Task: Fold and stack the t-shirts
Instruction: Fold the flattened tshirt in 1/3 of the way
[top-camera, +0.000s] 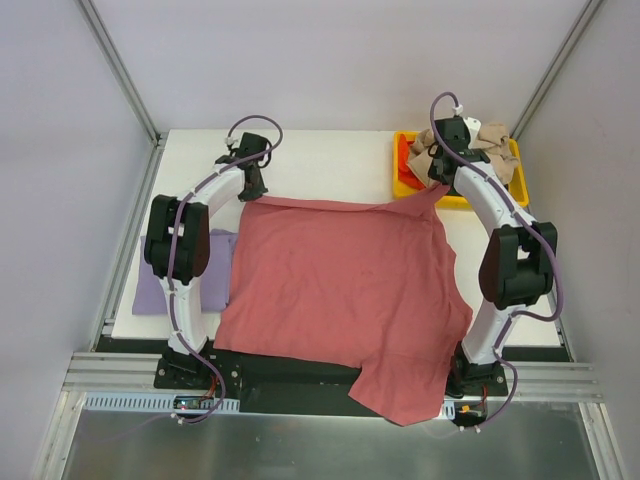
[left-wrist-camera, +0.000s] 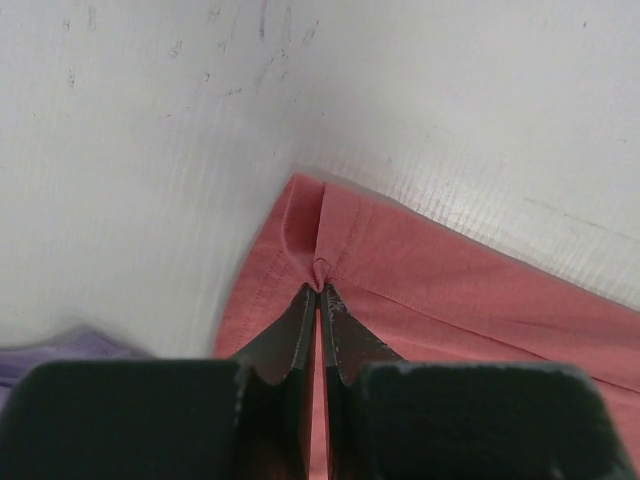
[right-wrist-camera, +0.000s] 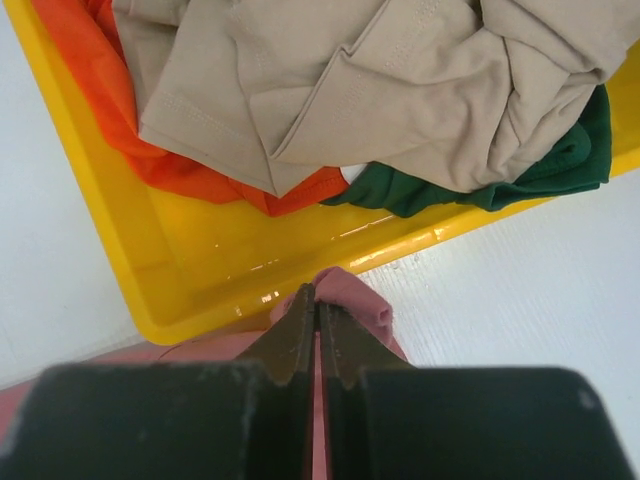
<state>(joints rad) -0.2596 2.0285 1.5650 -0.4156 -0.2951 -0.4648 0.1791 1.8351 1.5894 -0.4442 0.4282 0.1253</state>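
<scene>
Left gripper (left-wrist-camera: 318, 292) clenched on far-left corner of large dusty red-pink cloth t-shirt (top-camera: 340, 280). Right gripper (right-wrist-camera: 318, 305) clenched on far-right corner, just beside yellow plastic tray (right-wrist-camera: 200, 270). Shirt spread flat between arms, near part drooping off white table (top-camera: 330, 150). Cloth light, limp, likely sags: grip corners, hold taut.
</scene>
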